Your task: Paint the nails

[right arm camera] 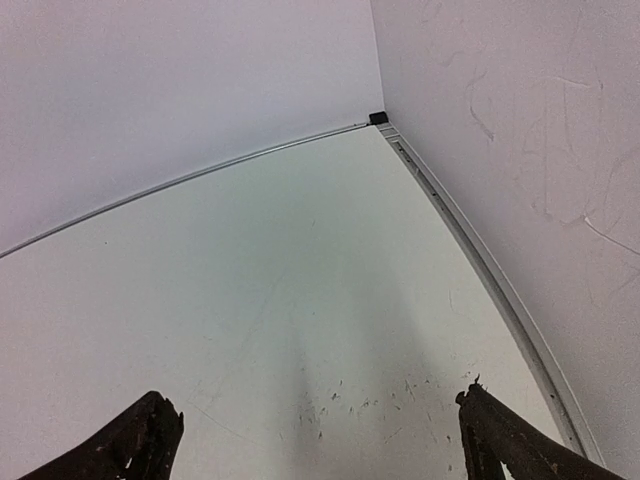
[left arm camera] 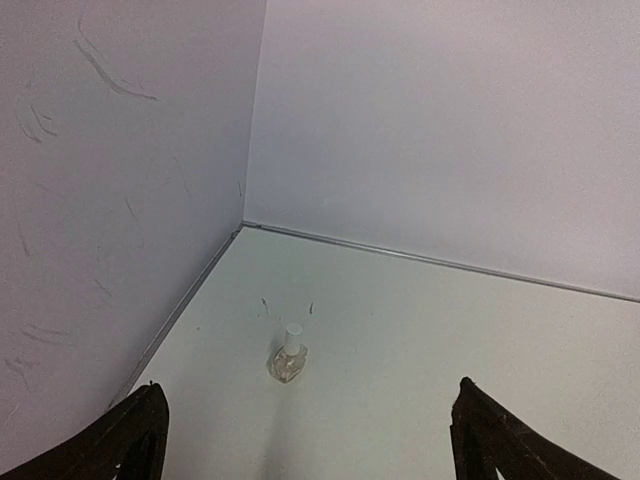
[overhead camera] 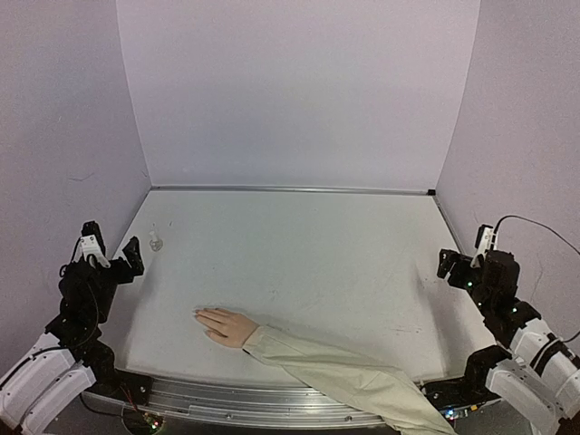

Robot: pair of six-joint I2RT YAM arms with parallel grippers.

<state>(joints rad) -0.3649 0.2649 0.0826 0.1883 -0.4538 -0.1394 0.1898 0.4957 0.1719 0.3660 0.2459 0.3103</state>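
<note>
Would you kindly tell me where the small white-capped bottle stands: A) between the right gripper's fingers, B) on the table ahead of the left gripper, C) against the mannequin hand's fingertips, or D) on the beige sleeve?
B: the bottle stands upright on the table just ahead of the open left gripper, well apart from the mannequin hand.

The right pincer (right arm camera: 315,395) is seen spread wide over the scuffed white counter (right arm camera: 300,260), which is bounded by pale walls (right arm camera: 180,80) joined at a black corner piece (right arm camera: 378,118) far right.
</note>
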